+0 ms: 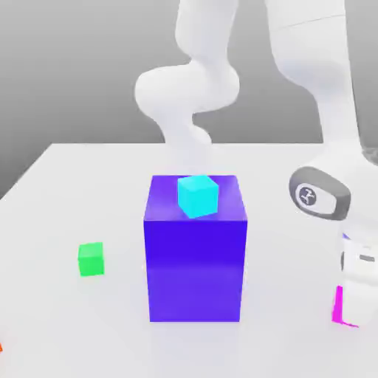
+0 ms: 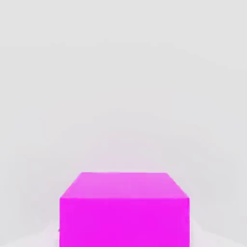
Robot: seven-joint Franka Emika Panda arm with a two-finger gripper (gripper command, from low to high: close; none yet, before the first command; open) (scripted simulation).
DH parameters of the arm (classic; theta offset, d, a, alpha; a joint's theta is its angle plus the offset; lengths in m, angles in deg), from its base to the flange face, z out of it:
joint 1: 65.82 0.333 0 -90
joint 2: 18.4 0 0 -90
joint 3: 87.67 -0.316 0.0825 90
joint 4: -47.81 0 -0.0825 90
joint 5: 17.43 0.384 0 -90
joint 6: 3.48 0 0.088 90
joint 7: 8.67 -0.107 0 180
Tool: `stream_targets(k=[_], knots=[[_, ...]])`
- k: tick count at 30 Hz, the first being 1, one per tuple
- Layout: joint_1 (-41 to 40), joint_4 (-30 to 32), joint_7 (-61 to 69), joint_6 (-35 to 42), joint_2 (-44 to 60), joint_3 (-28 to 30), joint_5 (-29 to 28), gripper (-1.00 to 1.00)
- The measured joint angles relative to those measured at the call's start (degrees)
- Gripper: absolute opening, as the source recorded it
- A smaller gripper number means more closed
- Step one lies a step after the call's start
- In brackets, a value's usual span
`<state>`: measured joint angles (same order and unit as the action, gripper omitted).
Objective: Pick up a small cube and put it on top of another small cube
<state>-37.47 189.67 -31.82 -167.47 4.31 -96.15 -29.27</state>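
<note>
One small pink cube [image 2: 124,212] sits right under my hand [image 1: 353,306], flat on the white table [image 1: 66,184], its top face and one side face plain and bright in the hand view. In the exterior view only a thin pink sliver of it shows, at the near right corner of the scene, just beside the lower end of my hand, which is down low over the table there. I cannot tell whether my hand is open, closed, or gripping the cube.

Well apart from it, across the table toward the exterior view's left, the small green cube [image 1: 91,259] rests on the table by itself, upright, with bare surface all around it. Between the two stands the big blue block [image 1: 195,255], near the middle of the table and much taller than either small cube. On top of that block, toward its near edge, sits a small cyan cube [image 1: 198,196], turned slightly relative to the block's sides.

My arm [image 1: 325,88] rises from the hand on the right, past the grey joint with its round badge, and bends back over behind the blue block. At the near left edge of the exterior view, a tiny orange bit [image 1: 1,346] is cut off by the picture's border.
</note>
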Motion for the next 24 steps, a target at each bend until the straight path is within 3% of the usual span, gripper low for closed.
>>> stream_targets(k=[5,15,21,24], knots=[[-2.3,0.6,2.9,6.3,-7.7,-2.4,3.6,-1.0],[-14.0,3.0,-8.6,8.8,-16.2,15.1,-6.0,-1.0],[-33.9,7.3,-19.7,10.5,-23.9,24.0,-15.3,-1.0],[-39.1,11.3,-23.5,11.2,-28.5,26.2,-17.1,-1.0]])
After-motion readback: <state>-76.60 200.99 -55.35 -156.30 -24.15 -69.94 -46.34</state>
